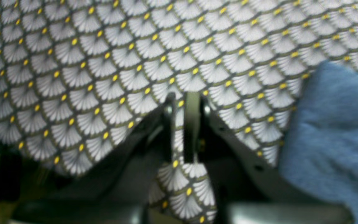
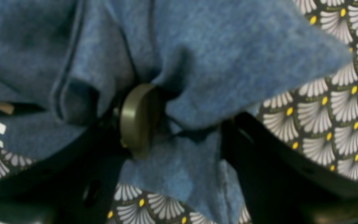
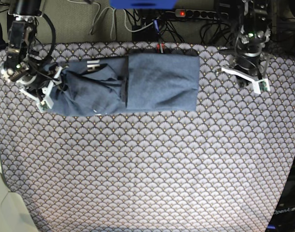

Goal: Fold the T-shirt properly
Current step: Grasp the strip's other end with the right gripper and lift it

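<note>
Fan-patterned cloth [image 3: 147,164] with yellow dots covers the whole table, and on it lies one T-shirt [image 3: 157,79], slate-blue, folded into a long band whose bunched end sits between the spread jaws of the right gripper [image 3: 49,87], a white scrap of its lettering barely legible nearby. Two grippers show: the left gripper [image 3: 247,79] is closed on nothing, well clear of the shirt's other end. Tangled cables [image 3: 137,21] and a power strip [image 3: 195,13] lie beyond the far table edge, partly cut off.
</note>
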{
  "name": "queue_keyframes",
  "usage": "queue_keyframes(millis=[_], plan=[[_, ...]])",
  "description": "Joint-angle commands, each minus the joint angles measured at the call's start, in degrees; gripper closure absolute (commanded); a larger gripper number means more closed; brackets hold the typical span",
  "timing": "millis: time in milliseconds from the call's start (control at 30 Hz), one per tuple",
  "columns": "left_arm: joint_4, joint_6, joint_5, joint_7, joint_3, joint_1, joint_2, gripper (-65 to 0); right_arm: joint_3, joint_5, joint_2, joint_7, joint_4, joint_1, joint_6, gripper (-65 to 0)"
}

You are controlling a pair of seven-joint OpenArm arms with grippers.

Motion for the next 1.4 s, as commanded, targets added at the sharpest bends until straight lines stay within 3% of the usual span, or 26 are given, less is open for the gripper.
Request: queue_keyframes(millis=[0,267,767,1267,1367], plan=[[1.0,-0.1,0.2,-1.3,-0.5,0.6,-0.5,-5.2,1.2,-0.8,1.1,0.1,0.1,0.5,0.0,-30.3],[1.0,-0.1,0.2,-1.3,-0.5,1.0,-0.5,-5.2,5.8,-0.7,1.9,0.1,0.0,0.3,0.0,-30.3],[1.0,-0.1,0.2,-1.3,-0.6,1.0,-0.5,-5.2,5.5,-0.5,1.8,0.1,-3.4,0.4,0.0,-30.3],[1.0,-0.1,0.2,-1.3,-0.6,1.0,-0.5,-5.2,5.3,-0.4,-3.0,-0.3,-3.4,0.5,0.0,-30.3],[1.0,-0.1,0.2,-1.3,-0.6,0.7,-0.5,-5.2,1.8,-0.4,-3.0,-0.3,-3.4,0.5,0.0,-30.3]])
